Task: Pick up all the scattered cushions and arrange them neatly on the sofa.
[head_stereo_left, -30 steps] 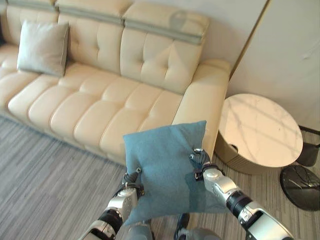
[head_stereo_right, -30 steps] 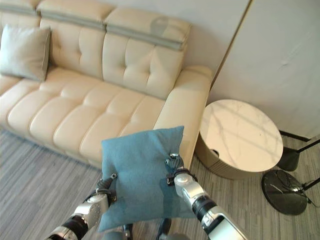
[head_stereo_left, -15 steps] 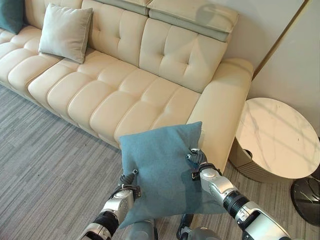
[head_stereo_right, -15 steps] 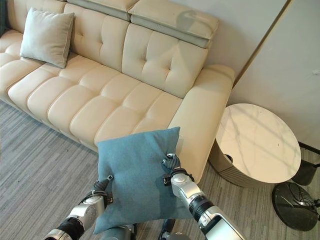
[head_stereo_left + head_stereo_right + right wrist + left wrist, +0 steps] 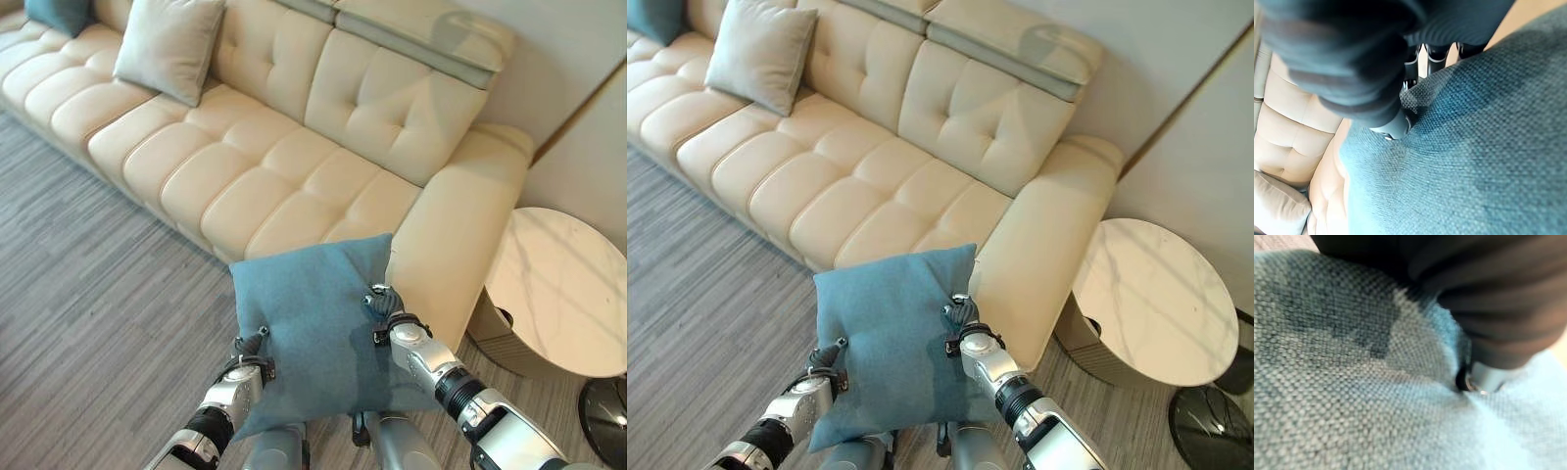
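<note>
Fingers of both hands, left (image 5: 245, 370) and right (image 5: 390, 315), clamp a blue cushion (image 5: 318, 328) at its 8 and 3 o'clock edges before the sofa (image 5: 294, 166).

Both eye views look down from the robot's head at the cream sofa (image 5: 294, 166), which runs from the upper left toward its armrest at the right. The two sit slightly apart, so they share the same scene: the sofa's seat and backrest, the grey cushion (image 5: 759, 54) on it, the striped floor (image 5: 88, 333) before it, and the round marble table (image 5: 1161, 299) just beyond the armrest. The left wrist view looks from very close along the left hand (image 5: 1488, 293), right against the blue cushion (image 5: 1352, 396). The right wrist view, equally near, looks past the right hand (image 5: 1352, 63) across that cushion toward the sofa's seat.
</note>
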`<state>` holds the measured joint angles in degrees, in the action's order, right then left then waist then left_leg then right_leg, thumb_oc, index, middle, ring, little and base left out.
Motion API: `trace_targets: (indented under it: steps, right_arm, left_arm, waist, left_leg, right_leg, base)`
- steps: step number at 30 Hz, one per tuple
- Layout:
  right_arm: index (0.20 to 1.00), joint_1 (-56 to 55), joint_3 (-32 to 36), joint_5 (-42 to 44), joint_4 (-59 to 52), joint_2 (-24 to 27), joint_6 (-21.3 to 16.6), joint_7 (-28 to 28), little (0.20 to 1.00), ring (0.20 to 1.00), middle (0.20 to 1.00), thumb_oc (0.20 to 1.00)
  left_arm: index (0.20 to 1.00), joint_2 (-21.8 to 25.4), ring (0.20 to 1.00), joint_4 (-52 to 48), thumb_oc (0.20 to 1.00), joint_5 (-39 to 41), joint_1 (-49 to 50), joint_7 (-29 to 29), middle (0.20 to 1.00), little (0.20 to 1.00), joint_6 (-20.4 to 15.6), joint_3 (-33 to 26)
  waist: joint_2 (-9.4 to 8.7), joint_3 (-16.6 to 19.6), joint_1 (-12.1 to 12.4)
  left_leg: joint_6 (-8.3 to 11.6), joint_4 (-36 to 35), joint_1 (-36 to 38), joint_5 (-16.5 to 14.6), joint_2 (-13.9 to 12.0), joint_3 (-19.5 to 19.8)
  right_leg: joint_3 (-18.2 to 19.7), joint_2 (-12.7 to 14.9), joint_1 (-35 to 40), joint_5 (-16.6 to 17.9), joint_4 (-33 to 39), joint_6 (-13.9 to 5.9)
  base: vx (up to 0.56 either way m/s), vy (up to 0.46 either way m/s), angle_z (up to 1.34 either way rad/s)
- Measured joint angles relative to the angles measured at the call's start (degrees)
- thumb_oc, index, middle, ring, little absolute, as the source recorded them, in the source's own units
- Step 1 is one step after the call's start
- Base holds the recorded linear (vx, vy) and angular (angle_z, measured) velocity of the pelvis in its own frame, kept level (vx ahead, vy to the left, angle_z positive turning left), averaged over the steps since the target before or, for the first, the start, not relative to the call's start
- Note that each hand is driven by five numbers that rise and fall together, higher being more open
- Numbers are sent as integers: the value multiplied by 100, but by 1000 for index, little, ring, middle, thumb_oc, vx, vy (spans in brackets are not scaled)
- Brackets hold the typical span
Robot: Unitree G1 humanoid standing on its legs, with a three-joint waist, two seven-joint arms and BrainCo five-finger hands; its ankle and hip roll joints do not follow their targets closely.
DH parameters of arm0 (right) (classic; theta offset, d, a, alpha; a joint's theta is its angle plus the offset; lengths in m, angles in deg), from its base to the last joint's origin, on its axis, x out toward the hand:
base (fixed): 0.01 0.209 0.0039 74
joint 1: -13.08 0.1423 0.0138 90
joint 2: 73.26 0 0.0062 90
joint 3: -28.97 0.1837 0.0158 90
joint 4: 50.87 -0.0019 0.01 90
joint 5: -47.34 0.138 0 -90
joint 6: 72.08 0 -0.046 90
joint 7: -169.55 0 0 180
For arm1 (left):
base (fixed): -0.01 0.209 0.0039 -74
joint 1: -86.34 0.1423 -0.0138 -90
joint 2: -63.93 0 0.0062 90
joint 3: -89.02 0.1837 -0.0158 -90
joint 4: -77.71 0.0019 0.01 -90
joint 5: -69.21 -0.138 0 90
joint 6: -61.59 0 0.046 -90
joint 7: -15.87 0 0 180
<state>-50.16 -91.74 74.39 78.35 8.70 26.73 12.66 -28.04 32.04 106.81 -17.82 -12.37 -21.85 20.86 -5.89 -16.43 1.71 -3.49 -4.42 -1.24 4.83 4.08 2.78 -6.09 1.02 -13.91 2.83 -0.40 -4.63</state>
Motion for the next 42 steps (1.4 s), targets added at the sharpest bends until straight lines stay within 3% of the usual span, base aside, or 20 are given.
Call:
trace_targets:
  steps: [2, 7, 8, 9, 11, 12, 14, 16, 17, 20, 21, 24, 26, 28, 31, 33, 34, 37, 40, 42]
  right_arm:
    - [200, 1, -5, -1, 14, -5, 0, -2, 200, 200, 200, 200]
    - [200, 67, 13, -11, -15, 73, 19, -11, 200, 200, 200, 200]
    - [200, 187, 0, -7, -38, 140, 45, -16, 200, 200, 200, 200]
    - [200, 323, 14, -9, -42, 176, 44, -16, 200, 200, 200, 200]
    - [200, 551, 39, -2, -221, 218, 45, -17, 200, 200, 200, 200]
    - [200, 703, 41, -5, -439, 244, 3, -22, 200, 200, 200, 200]
    - [200, 895, 41, -8, -653, 276, -48, -21, 200, 200, 200, 200]
    - [200, 1288, 46, -20, -712, 304, -46, -32, 200, 200, 200, 200]
    - [200, 1340, 49, -27, -712, 311, -46, -41, 200, 200, 200, 200]
    - [200, 1403, 88, -118, -727, 324, -48, -64, 200, 200, 200, 200]
    - [200, 1368, 97, -118, -727, 345, -27, -70, 200, 200, 200, 200]
    - [200, 1180, 100, -187, -839, 431, 58, -78, 200, 200, 200, 200]
    - [200, 1070, 134, -251, -843, 459, 120, -109, 200, 200, 200, 200]
    - [200, 1016, 184, -254, -843, 470, 244, -116, 200, 200, 200, 200]
    - [200, 931, 215, -254, -923, 427, 286, -199, 200, 200, 200, 200]
    - [200, 826, 224, -290, -1064, 416, 291, -202, 200, 200, 200, 200]
    - [200, 790, 220, -325, -1095, 372, 292, -208, 200, 200, 200, 200]
    - [200, 629, 230, -349, -1290, 315, 294, -207, 200, 200, 200, 200]
    - [200, 649, 349, -382, -1294, 199, 286, -208, 200, 200, 200, 200]
    - [200, 649, 402, -464, -1323, 186, 283, -208, 200, 200, 200, 200]
  left_arm:
    - [200, 9, 200, -7, 200, -1, 17, 0, 200, 200, 0, -40]
    - [200, -4, 200, -188, 200, 1, 11, 1, 200, 200, -22, -252]
    - [200, -34, 200, -318, 200, 9, -1, 10, 200, 200, -18, -408]
    - [200, -39, 200, -428, 200, 6, 1, 8, 200, 200, -39, -406]
    - [200, 15, 200, -604, 200, 15, -4, 2, 200, 200, -56, -561]
    - [200, -20, 200, -756, 200, 48, -14, -7, 200, 200, -94, -686]
    - [200, 68, 200, -840, 200, 165, -167, -24, 200, 200, -129, -850]
    - [200, 196, 200, -1063, 200, 200, -325, -113, 200, 200, -143, -944]
    - [200, 222, 200, -1092, 200, 201, -357, -119, 200, 200, -148, -959]
    - [200, 331, 200, -1265, 200, 227, -420, -172, 200, 200, -226, -983]
    - [200, 335, 200, -1267, 200, 227, -418, -181, 200, 200, -248, -959]
    - [200, 286, 200, -1265, 200, 231, -391, -185, 200, 200, -245, -871]
    - [200, 183, 200, -1265, 200, 235, -284, -208, 200, 200, -228, -814]
    - [200, 141, 200, -1267, 200, 238, -246, -214, 200, 200, -221, -777]
    - [200, 217, 200, -1284, 200, 235, -176, -227, 200, 200, -208, -708]
    - [200, 289, 200, -1347, 200, 226, -170, -276, 200, 200, -206, -710]
    - [200, 364, 200, -1457, 200, 216, -139, -324, 200, 200, -195, -706]
    - [200, 547, 200, -1641, 200, 170, -114, -358, 200, 200, -163, -711]
    - [200, 655, 200, -1979, 200, 164, 85, -385, 200, 200, -130, -713]
    - [200, 620, 200, -2069, 200, 123, 122, -399, 200, 200, -130, -752]
  waist:
    - [-2, 3, 33]
    - [37, 43, -1]
    - [9, 57, -12]
    - [25, 67, 36]
    - [115, 80, 97]
    - [162, 110, 88]
    - [159, 112, 68]
    - [147, 113, 76]
    - [147, 113, 78]
    - [149, 111, 87]
    - [160, 111, 65]
    - [178, 113, 45]
    - [421, 241, 40]
    - [390, 277, 71]
    - [386, 364, 111]
    - [362, 378, 185]
    - [363, 375, 217]
    - [367, 375, 288]
    - [348, 356, 401]
    - [352, 347, 412]
  left_leg:
    - [171, -8, 177, -119, -99, 1]
    - [562, 1015, 259, -811, -355, 139]
    - [896, 1952, -43, -1043, -315, 69]
    - [1028, 2685, -229, -1141, -304, 60]
    - [1085, 3678, -636, -1131, -360, 101]
    - [1138, 4087, -889, -1143, -506, -130]
    - [1006, 3775, -958, -1231, -599, -351]
    - [908, 2425, -886, -1193, -595, -289]
    - [903, 2160, -877, -1177, -592, -277]
    - [1095, 882, -892, -528, -760, 15]
    - [1061, 680, -971, -279, -907, -14]
    - [1053, 400, -903, -80, -1040, -332]
    - [961, 298, -743, 43, -1111, -345]
    - [890, 259, -707, 134, -902, -459]
    - [463, 186, -620, 473, -455, -558]
    - [344, 96, -518, 400, -256, -618]
    - [129, 78, -458, 453, -173, -659]
    - [-38, 70, -302, 370, -208, -739]
    - [-223, 25, -67, 188, -240, -1070]
    - [-238, -7, -34, 167, -310, -1231]
  right_leg:
    - [-136, -61, 273, 317, 206, 18]
    - [-712, -225, 983, 409, 246, 348]
    - [-723, -260, 1192, 440, 353, 578]
    - [-718, -294, 1400, 498, 409, 905]
    - [-723, -323, 1624, 426, 498, 1110]
    - [-745, -370, 1654, 384, 500, 1178]
    - [-769, -377, 1712, 321, 498, 1269]
    - [-742, -360, 1728, 295, 498, 1285]
    - [-733, -360, 1744, 290, 498, 1276]
    - [-762, -349, 1872, 203, 501, 1184]
    - [-774, -329, 1943, 144, 506, 1122]
    - [-807, -250, 2087, -91, 542, 1030]
    - [-789, -257, 2146, -175, 537, 769]
    - [-733, -31, 2178, -297, 507, 511]
    - [-631, 414, 2253, -346, 506, 126]
    - [-630, 615, 2252, -388, 392, 51]
    - [-627, 734, 2148, -472, 87, -83]
    - [-549, 884, 1562, -835, -1235, -291]
    - [-685, 1042, 1103, -786, -2113, -452]
    - [-798, 917, 959, -1142, -2152, -309]
  base:
    - [538, -120, 38]
    - [319, -89, 36]
    - [175, -95, 28]
    - [221, -144, 20]
    - [175, -124, -8]
    - [160, -50, -2]
    - [186, 9, 12]
    - [170, 52, 1]
    - [144, 88, -11]
    - [152, 106, -5]
    - [232, 165, 7]
    - [299, 226, 17]
    - [355, 339, 3]
    - [287, 284, 4]
    - [208, 239, 7]
    - [215, 290, 7]
    - [106, 240, -3]
    - [59, 207, -12]
    - [53, 150, -57]
    - [-47, -1, -64]
